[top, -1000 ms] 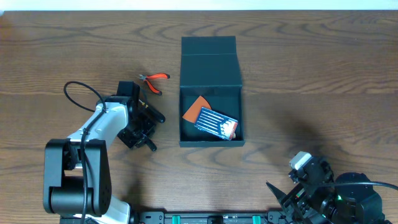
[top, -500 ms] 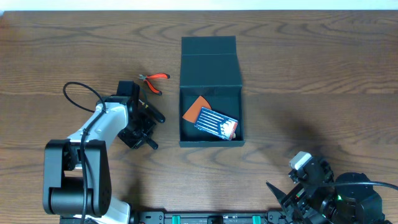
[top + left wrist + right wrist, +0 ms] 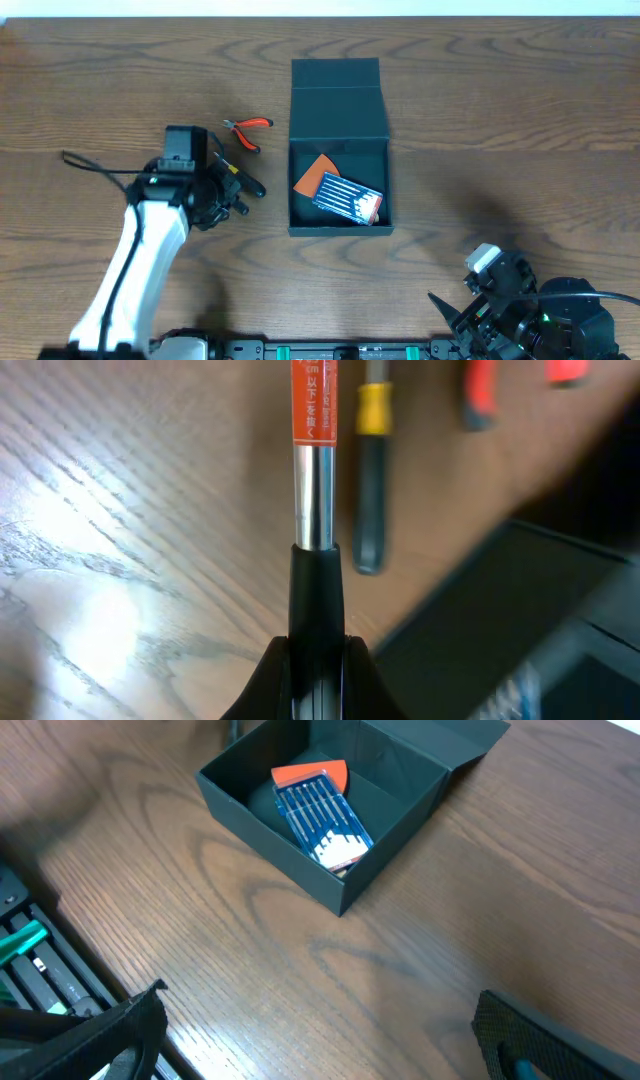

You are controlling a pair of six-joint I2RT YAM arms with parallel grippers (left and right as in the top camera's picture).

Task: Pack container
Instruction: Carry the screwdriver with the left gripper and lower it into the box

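Overhead: raised the left arm within the last half-second, left gripper (image 3: 226, 194) pinched on tool (image 3: 316, 500). Probably heading for container (image 3: 338, 230), open just to the right. Leaves right gripper (image 3: 320, 1002) spread, idle.

Only readable text: orange label (image 3: 311, 400) on the steel shaft (image 3: 312, 495) of the tool (image 3: 316, 590), white Japanese print, "以下" legible, top cropped. Blue-and-white packet (image 3: 322, 815) in the container (image 3: 265, 840): print too small to read.
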